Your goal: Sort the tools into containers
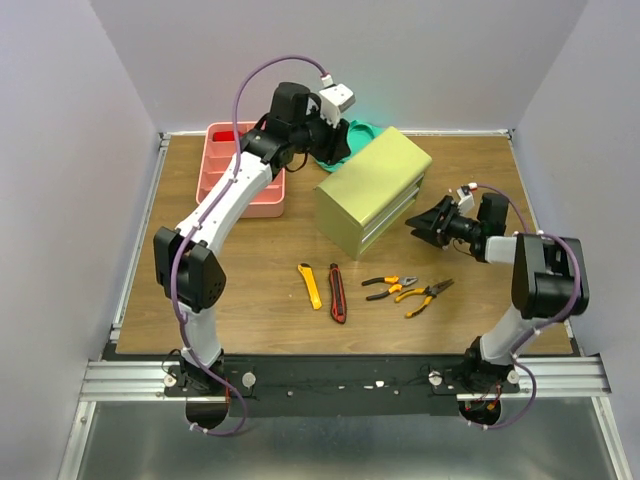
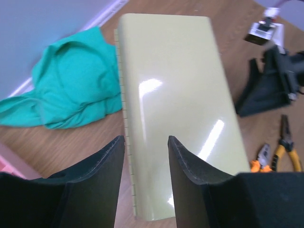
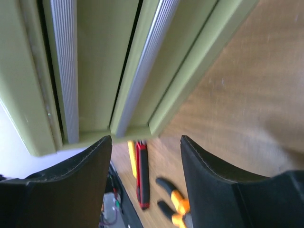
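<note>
Parted and empty, the right fingers [image 3: 71, 185] face the shut, ridged drawers [image 3: 66, 71] of the glossy olive chest [image 1: 375, 190] on the tabletop [image 1: 250, 290], the left fingers [image 2: 99, 180], likewise apart and empty, hover over its lid [image 2: 175, 104], and a clumsy tug could slide it onto the knives [image 1: 337, 292] and pliers [image 1: 390, 287] lying near its front.

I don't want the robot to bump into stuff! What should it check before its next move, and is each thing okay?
1. Left gripper open and empty: ok.
2. Right gripper open and empty: ok.
3. Chest drawers open to take tools: not ok, they look shut.
4. Yellow knife, red-black knife, pliers and second pliers lying free on the table: ok.
5. Pink tray has room: ok, though partly hidden.
</note>
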Motion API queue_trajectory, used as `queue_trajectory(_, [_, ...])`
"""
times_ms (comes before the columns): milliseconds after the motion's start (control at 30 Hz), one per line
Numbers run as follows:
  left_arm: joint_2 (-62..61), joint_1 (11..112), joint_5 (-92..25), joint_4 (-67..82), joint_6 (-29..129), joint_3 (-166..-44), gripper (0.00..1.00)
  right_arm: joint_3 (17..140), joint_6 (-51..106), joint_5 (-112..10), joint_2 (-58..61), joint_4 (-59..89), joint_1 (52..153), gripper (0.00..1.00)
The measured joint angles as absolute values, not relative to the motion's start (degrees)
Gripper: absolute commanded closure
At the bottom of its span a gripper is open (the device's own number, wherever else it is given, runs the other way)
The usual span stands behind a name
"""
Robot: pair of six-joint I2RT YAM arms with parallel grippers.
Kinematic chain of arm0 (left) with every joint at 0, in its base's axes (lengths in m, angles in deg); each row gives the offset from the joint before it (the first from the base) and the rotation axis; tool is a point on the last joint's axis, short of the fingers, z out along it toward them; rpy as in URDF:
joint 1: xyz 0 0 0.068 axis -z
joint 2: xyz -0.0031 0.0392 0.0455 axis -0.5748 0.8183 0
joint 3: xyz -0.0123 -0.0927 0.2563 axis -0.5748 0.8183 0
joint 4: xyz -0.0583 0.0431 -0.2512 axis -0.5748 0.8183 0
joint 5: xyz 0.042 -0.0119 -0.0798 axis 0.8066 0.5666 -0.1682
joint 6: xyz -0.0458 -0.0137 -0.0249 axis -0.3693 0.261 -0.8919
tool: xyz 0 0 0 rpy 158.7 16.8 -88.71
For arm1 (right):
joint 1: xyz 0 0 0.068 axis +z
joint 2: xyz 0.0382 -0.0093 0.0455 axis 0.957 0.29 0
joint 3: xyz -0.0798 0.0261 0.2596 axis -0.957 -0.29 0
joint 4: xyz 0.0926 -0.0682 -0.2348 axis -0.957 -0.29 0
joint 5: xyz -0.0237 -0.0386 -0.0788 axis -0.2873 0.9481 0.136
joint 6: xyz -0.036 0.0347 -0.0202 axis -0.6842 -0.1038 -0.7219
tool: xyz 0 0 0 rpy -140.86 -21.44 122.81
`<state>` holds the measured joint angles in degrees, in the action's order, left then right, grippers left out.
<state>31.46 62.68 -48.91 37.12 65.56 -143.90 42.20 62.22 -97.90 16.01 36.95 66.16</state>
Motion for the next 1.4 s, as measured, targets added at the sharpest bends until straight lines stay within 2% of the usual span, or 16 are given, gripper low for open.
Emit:
queue_trajectory(100, [32.0, 62.7, -54.3, 37.1, 64.4, -143.3, 0.52, 42.2, 69.5, -98.6, 21.9, 48.9, 66.2, 0.34])
queue_trajectory(200, [32.8, 63.0, -57.4, 37.0, 63.6, -142.4, 0.52, 42.8, 73.3, -99.1, 24.6, 54.8, 66.2, 0.34])
queue_trajectory(467, [33.8, 65.0, -58.0, 38.1, 64.1, -139.9, 0.52, 48.2, 79.3, -99.1, 30.3, 63.9, 67.2, 0.37])
queue_trajectory(700, [33.8, 66.2, -58.0, 38.1, 64.7, -138.9, 0.52, 50.3, 81.6, -97.8, 34.0, 64.3, 69.1, 0.41])
queue_trajectory(800, [33.8, 66.4, -57.8, 38.2, 64.8, -138.7, 0.52, 51.4, 82.2, -97.1, 35.3, 64.3, 70.2, 0.49])
queue_trajectory(1000, [33.8, 66.8, -56.8, 38.2, 64.9, -137.6, 0.52, 52.3, 84.2, -95.4, 37.1, 65.1, 71.3, 0.72])
queue_trajectory(1033, [33.8, 66.9, -56.6, 38.3, 65.0, -137.2, 0.52, 52.3, 84.6, -95.4, 37.5, 65.1, 71.3, 0.79])
queue_trajectory(1133, [33.8, 67.5, -56.1, 38.0, 65.2, -136.6, 0.52, 52.3, 86.0, -95.4, 37.7, 65.3, 71.3, 0.87])
queue_trajectory(1400, [33.7, 68.6, -55.7, 37.5, 65.3, -136.0, 0.52, 50.0, 85.5, -93.8, 35.2, 63.6, 71.2, 0.87])
